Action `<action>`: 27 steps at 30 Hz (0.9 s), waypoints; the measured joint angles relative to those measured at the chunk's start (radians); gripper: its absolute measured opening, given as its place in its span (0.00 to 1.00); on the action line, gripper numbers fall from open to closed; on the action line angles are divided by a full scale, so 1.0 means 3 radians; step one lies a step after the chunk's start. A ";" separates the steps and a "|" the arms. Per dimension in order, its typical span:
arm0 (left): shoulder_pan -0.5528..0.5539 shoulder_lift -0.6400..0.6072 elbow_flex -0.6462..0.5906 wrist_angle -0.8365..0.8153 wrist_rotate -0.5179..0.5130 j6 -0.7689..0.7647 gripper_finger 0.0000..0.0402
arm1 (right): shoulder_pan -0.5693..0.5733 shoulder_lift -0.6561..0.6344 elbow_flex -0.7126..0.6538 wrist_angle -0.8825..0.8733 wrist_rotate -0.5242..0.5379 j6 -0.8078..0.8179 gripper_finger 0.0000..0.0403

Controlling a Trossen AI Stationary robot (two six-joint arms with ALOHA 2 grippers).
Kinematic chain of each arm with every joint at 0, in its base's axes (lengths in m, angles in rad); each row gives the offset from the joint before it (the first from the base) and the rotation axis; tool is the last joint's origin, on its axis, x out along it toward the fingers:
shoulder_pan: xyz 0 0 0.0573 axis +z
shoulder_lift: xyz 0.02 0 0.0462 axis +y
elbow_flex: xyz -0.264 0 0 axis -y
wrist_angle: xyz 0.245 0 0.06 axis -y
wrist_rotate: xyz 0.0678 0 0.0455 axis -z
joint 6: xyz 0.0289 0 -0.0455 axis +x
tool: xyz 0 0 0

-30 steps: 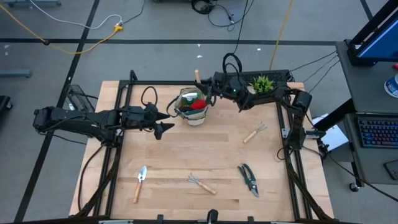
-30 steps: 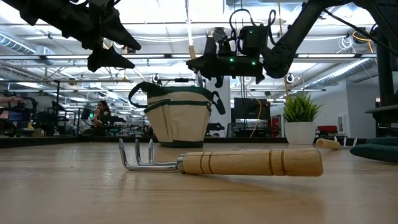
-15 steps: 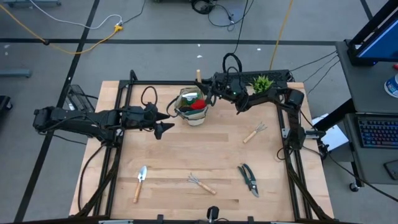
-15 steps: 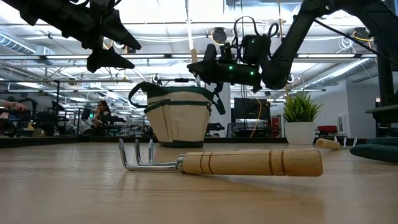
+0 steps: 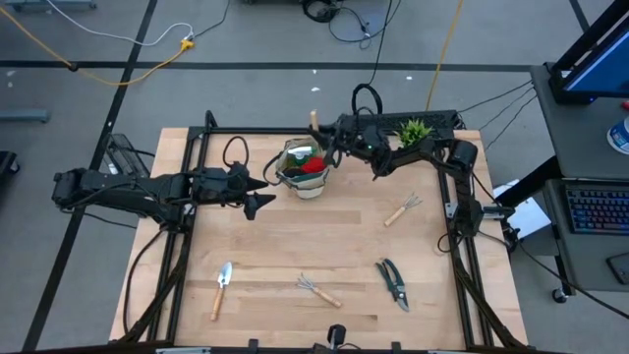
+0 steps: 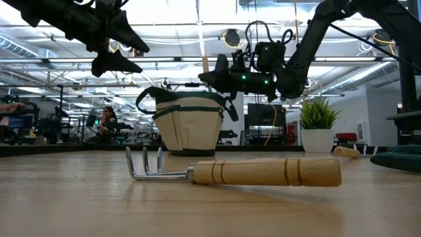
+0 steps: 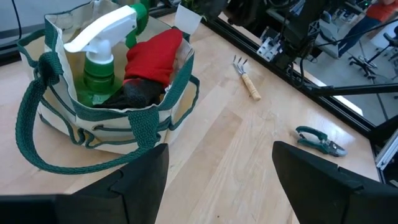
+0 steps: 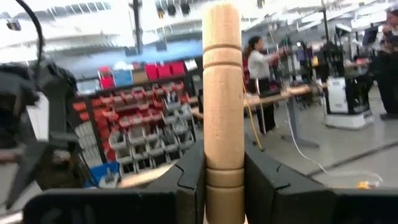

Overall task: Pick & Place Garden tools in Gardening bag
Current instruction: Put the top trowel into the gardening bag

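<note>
As the right hand (image 5: 329, 149) edged closer over the bag (image 5: 303, 169), it gripped a wooden-handled tool (image 8: 224, 99) — delivery looked imminent — left hand (image 5: 257, 200) wide.

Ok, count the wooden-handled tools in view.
4: trowel and rake at the table's front edge, a second rake toward the right, one handle shut in the right tool by the bag. The bag may hide more.
</note>
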 joint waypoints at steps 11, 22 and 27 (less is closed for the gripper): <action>0.0000 0.0000 0.0000 0.0000 -0.0001 0.0000 0.73 | 0.0009 0.0001 0.0000 -0.0018 0.0010 -0.0023 0.15; 0.0000 0.0000 -0.0001 0.0000 -0.0004 0.0013 0.73 | 0.0075 0.0001 0.0000 -0.0173 0.0127 0.0077 0.16; 0.0000 -0.0001 -0.0001 0.0000 -0.0005 0.0012 0.73 | 0.0117 0.0001 0.0000 -0.0210 0.0272 0.0054 0.17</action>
